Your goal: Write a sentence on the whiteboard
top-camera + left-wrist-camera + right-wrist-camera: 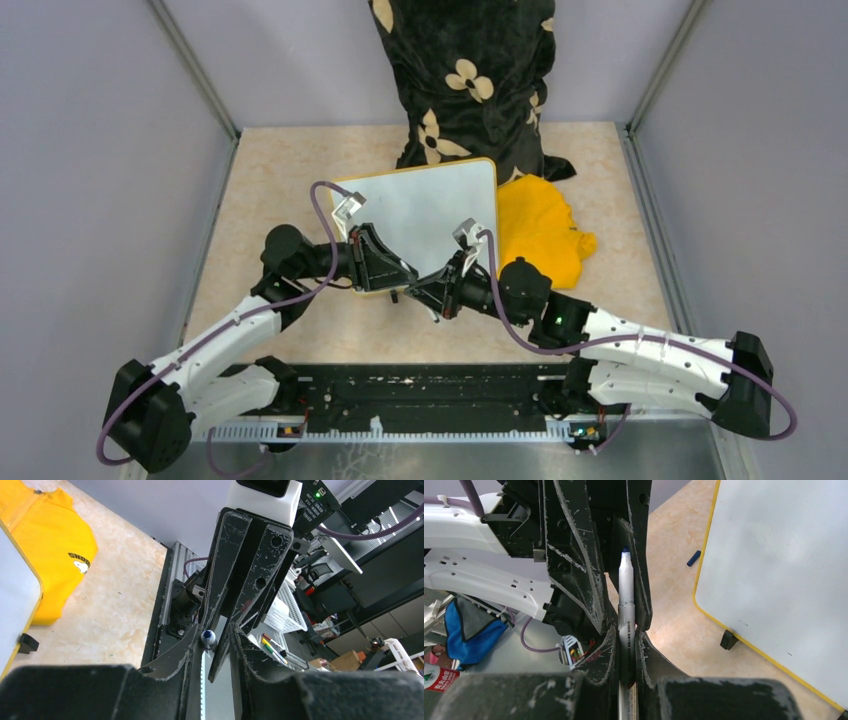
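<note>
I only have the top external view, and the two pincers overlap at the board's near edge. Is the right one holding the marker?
Observer: Yes. The right wrist view shows the right pincer shut on the marker, with its blue tip uncapped.
Operator: Has the left pincer gripped it too?
Observer: No. The left pincer has its jaws either side of the marker's tip, with a gap showing.
Operator: Where did the cap go?
Observer: What looks like the blue cap lies on the table, just off the whiteboard and its yellow edge.
</note>
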